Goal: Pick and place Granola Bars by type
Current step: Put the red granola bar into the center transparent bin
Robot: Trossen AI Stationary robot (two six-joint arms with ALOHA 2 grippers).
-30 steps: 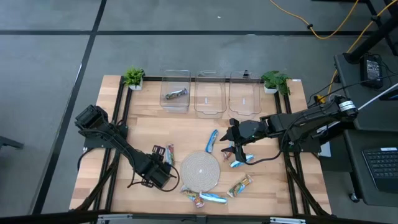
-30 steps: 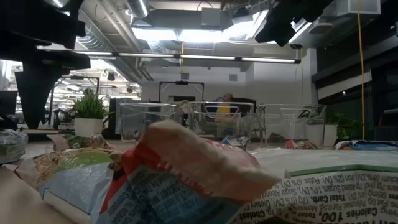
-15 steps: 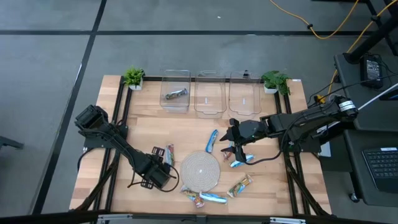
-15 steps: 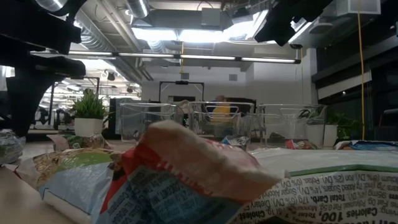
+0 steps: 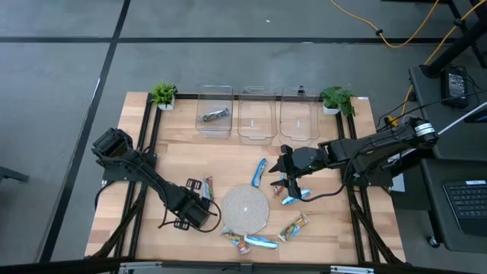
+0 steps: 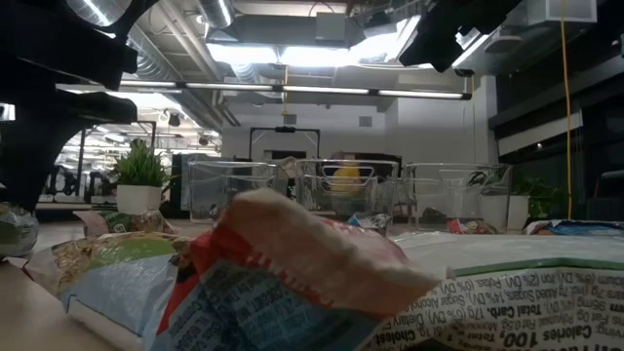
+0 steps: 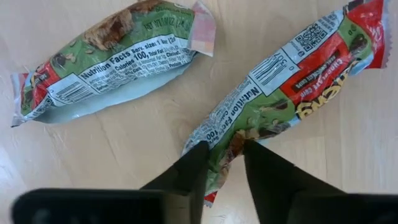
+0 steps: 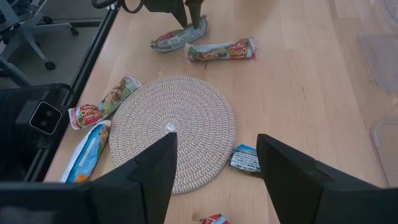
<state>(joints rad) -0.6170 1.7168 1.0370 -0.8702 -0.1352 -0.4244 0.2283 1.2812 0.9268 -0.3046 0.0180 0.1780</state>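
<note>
Two green-and-red granola bars (image 7: 118,56) (image 7: 292,81) lie flat on the wooden table, left of the round woven mat (image 5: 245,208). My left gripper (image 7: 222,155) stands over them, pointing down, closing on one end of the second bar; from above, its body hides the fingers (image 5: 196,209). My right gripper (image 8: 214,177) hangs open above the table just right of the mat, with nothing between its fingers. More bars lie around the mat: blue ones (image 5: 259,171) (image 5: 293,198) (image 5: 260,242) and a green-and-red one (image 5: 294,226). A grey bar (image 5: 215,115) lies in the left bin. My left gripper is closing on the green-and-red bar at its narrow wrapper end (image 7: 219,171), between the two fingers (image 7: 193,168). The fingers come from above, pointing down, and stand across the bar. The bar lies flat on the table, its other end reaching away from the fingers.
Three clear bins (image 5: 215,114) (image 5: 256,116) (image 5: 299,116) stand in a row at the table's far edge, between two small potted plants (image 5: 163,94) (image 5: 335,99). One more red bar (image 5: 236,240) lies near the front edge by the mat.
In the low view the dark shape of my left gripper has drawn toward the table's left. The arm itself has stayed where it was over the two bars, and the bars lie as before. My right gripper has kept still.
</note>
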